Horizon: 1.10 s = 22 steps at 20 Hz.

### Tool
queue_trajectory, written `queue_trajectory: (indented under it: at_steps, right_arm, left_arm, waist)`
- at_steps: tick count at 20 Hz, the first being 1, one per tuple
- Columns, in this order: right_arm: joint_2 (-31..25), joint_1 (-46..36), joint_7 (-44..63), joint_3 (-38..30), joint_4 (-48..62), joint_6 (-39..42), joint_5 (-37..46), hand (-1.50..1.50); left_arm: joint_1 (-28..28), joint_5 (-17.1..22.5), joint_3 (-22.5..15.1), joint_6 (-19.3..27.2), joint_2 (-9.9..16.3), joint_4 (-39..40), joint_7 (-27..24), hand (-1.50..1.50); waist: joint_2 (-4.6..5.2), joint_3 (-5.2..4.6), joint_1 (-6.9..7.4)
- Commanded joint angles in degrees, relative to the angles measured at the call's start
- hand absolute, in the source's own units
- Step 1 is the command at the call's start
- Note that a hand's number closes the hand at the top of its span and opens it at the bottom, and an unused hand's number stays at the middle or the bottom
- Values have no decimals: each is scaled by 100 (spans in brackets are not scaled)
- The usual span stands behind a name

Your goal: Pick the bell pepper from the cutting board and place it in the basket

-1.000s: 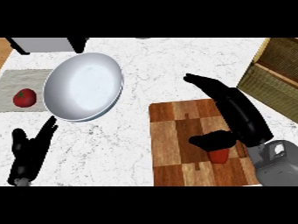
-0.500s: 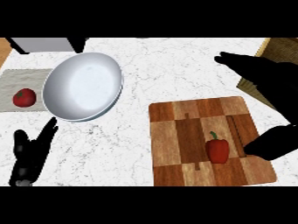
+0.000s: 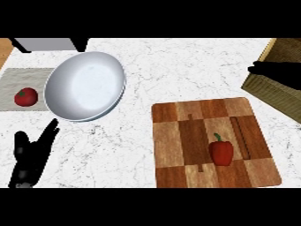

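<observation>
Glossy red bell pepper (image 3: 222,152) on a chequered wooden cutting board (image 3: 178,132); woven wicker basket (image 3: 276,88); veined white marble counter (image 3: 178,66).

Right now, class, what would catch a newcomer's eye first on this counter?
The large pale round plate dominates the upper left, beside a red tomato on a grey cloth. At lower right, a red bell pepper lies on the chequered wooden cutting board, below a woven basket.

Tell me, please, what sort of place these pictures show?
Most likely a kitchen counter: a white marble-patterned countertop carries a wooden cutting board with a red bell pepper on it, a large white plate and a woven basket at the right edge.
</observation>
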Motion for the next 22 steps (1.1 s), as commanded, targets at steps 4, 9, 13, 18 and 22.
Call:
queue_trajectory:
  at_steps: [4,9,13,18,22]
  right_arm:
    - [-301,48,808,-161,-326,157,-793,-150]
    - [-6,479,872,-15,-813,-312,-482,-150]
    - [665,712,311,433,-274,-372,710,-150]
    - [1240,1327,23,800,-384,-705,1765,-150]
    - [1113,1843,-186,880,-544,-508,2302,-150]
  left_arm:
    - [234,-133,-210,25,-242,18,277,0]
    - [196,11,106,-360,-170,349,-5,0]
    - [51,-155,-63,-197,-354,204,319,0]
    - [231,-325,-126,-167,-549,239,70,0]
    - [367,-365,-54,-54,-547,-68,298,0]
  waist:
    - [65,-37,79]
    - [74,-35,78]
    - [109,-30,162]
    - [99,-26,127]
    - [83,-24,99]
